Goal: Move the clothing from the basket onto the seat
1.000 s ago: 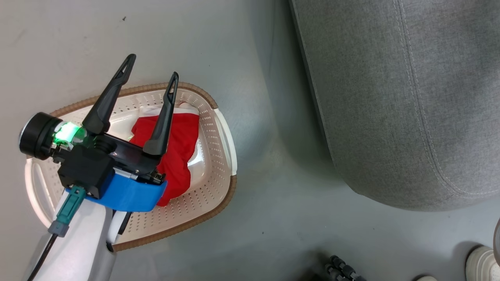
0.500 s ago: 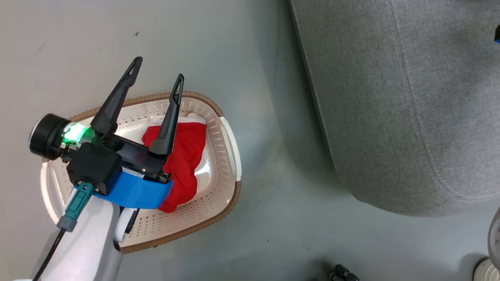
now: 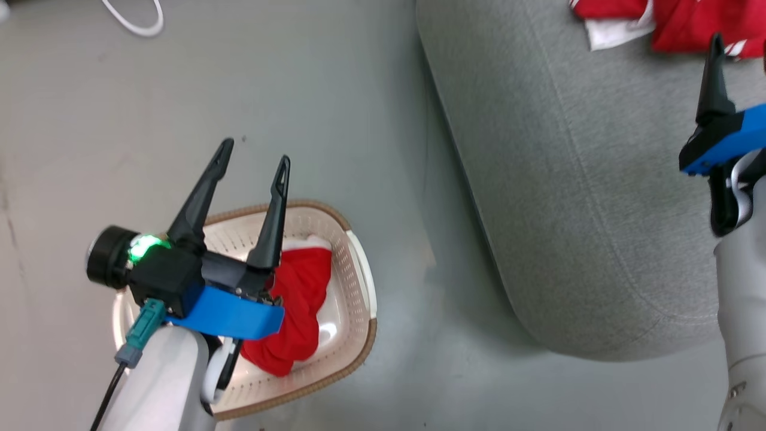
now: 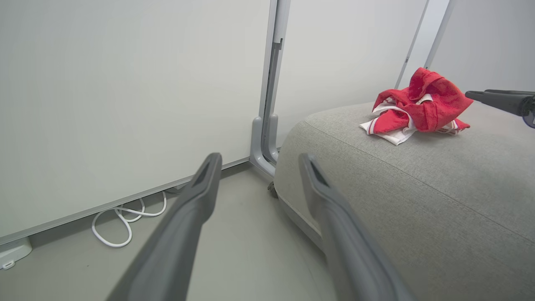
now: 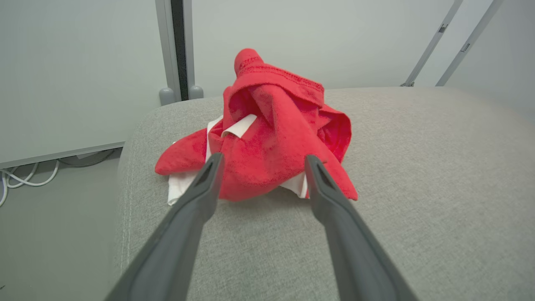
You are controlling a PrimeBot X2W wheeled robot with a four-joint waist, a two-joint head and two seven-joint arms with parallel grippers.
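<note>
**Basket garment [image 3: 296, 311] in the basket [image 3: 362, 281], seat garment [image 5: 271, 125] on the seat [image 5: 418, 188], both grippers spread apart.**

In your head view, the basket garment lay long and thin. It ran from 1 o'clock to 7 o'clock, with its white edge at the 1 o'clock end. Your left gripper [image 3: 256, 152] hung over it with its fingers wide apart and pointing to 12 o'clock. The red cloth sat at about 5 o'clock from the tips. In your right wrist view, the seat garment was a crumpled heap with a red peak poking up to 12 o'clock. Your right gripper [image 5: 263, 158] had its fingers wide apart too, and the heap sat right at the tips, at 12 o'clock. You could not tell if they touched it.
</note>
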